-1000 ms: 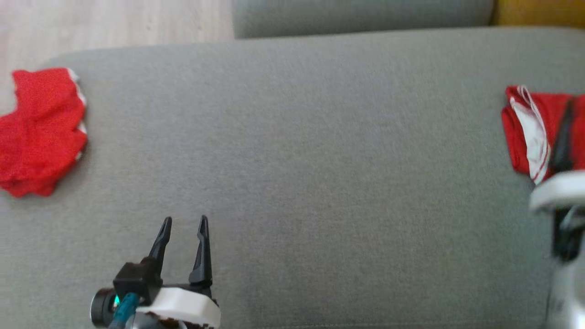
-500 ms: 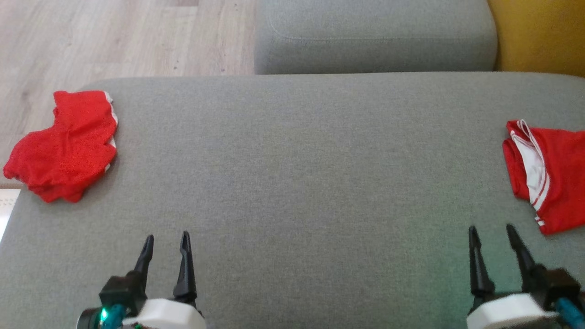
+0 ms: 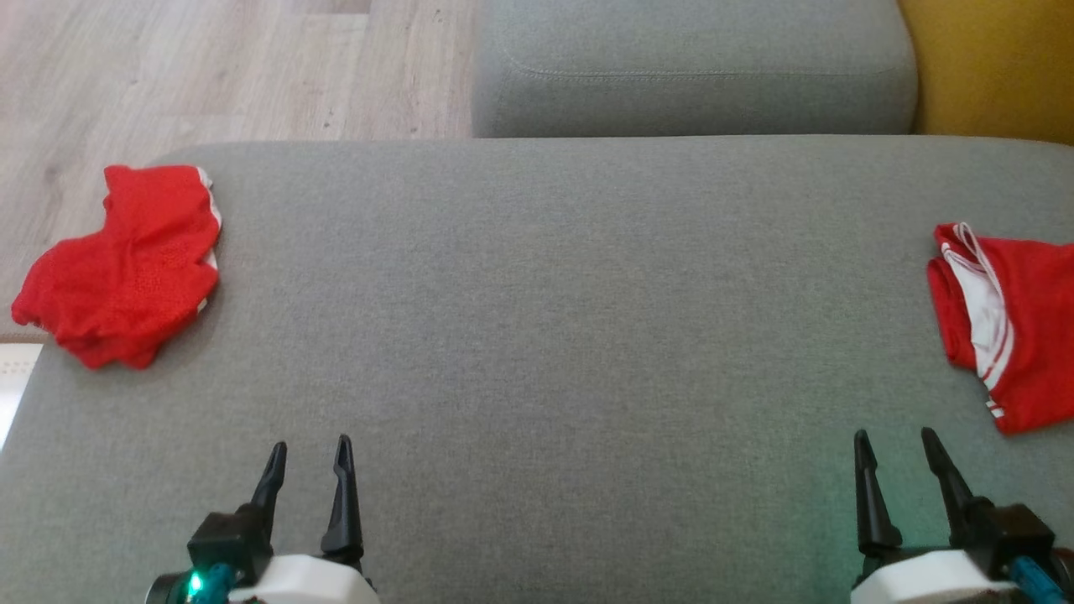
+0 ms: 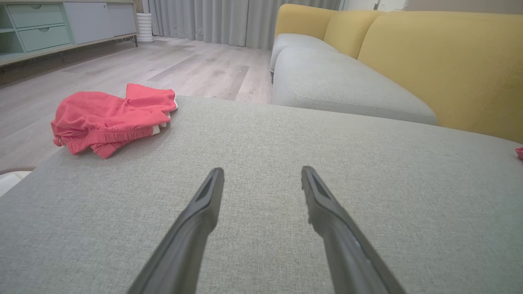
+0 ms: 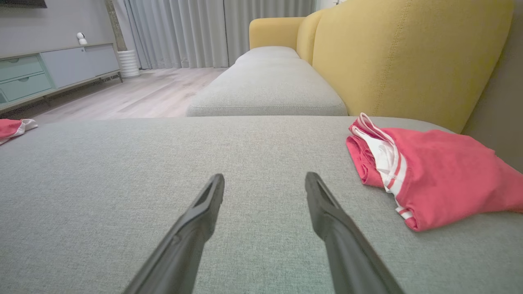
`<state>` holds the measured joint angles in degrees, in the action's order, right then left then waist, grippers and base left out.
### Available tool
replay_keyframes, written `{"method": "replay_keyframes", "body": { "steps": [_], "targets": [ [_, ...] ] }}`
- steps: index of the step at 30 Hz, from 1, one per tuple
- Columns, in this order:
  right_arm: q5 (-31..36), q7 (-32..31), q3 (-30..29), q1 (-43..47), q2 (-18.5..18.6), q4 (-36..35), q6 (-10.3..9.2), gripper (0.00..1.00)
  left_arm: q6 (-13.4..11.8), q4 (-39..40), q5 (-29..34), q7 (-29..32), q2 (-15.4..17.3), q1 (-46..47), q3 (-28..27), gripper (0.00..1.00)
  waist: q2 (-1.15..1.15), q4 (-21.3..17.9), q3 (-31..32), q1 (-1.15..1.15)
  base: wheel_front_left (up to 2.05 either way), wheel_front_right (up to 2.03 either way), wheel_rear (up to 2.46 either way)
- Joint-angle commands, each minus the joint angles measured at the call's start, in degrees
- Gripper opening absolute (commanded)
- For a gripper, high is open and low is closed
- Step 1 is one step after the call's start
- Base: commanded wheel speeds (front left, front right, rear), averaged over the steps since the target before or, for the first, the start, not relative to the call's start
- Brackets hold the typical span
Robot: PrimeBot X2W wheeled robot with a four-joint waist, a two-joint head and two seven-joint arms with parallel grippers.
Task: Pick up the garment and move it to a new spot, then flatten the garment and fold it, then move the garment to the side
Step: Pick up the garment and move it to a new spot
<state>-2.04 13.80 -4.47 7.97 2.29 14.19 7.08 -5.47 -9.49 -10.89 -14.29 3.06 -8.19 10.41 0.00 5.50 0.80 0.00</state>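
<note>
Head view, folded red garment (image 3: 1040,319), white stripes, grey cushion (image 3: 545,319)

A second ago the right gripper (image 3: 894,434) was stretched out over the folded red garment with white stripes (image 3: 1036,335) at the right edge of the head view. One dark finger lay across the cloth and the pale wrist was blurred beneath it. Now it has drawn back to the lower right corner, its two fingers spread apart and pointing up the view, just clear of the garment's near hem. The head camera has shifted too: more pale wooden floor (image 3: 210,67), second grey seat cushion (image 3: 696,75) and yellow sofa back (image 3: 998,67) shows along the top. The left gripper (image 3: 310,443) sits lower in the frame, and the picture is sharp rather than smeared.
</note>
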Motion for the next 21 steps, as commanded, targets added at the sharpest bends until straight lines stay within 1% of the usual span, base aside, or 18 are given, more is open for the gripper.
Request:
{"method": "replay_keyframes", "body": {
  "steps": [1,5,8,16,17,21],
  "targets": [
    [-0.3,1.0,1.4,-3.1,0.6,-1.4,0.41,1.0,0.3,1.5,0.1,-0.7,-0.2,2.2,-1.6,1.0,0.0,0.4,-0.1,0.0,0.0,0.0,0.0],
    [-0.4,1.1,1.3,-3.0,0.6,-1.3,0.41,1.0,0.4,1.4,0.2,-0.7,-0.2,2.4,-1.4,1.0,0.0,2.1,-0.3,0.0,0.0,0.0,0.0],
    [-0.6,1.1,1.4,-2.8,0.6,-1.5,0.41,1.0,0.4,1.3,0.3,-0.7,-0.2,2.9,-1.0,1.0,0.0,4.9,-0.4,0.0,0.0,0.0,0.0],
    [-1.2,1.2,3.5,-2.8,0.6,-1.6,0.41,1.0,0.2,1.2,0.1,-0.7,-0.2,2.5,-0.9,1.0,0.0,16.6,-0.7,0.0,0.0,0.0,0.0],
    [-1.2,1.2,3.5,-2.8,0.6,-1.6,0.41,1.0,0.2,1.2,0.1,-0.7,-0.2,2.5,-0.9,1.0,0.0,16.6,-0.7,0.0,0.0,0.0,0.0],
    [-1.0,1.2,4.9,-3.5,0.6,-1.6,0.41,1.0,-0.1,1.3,-0.3,-0.7,-0.2,1.5,-2.0,1.0,0.0,21.0,-1.2,0.0,0.0,0.0,0.0]
  ]
}}
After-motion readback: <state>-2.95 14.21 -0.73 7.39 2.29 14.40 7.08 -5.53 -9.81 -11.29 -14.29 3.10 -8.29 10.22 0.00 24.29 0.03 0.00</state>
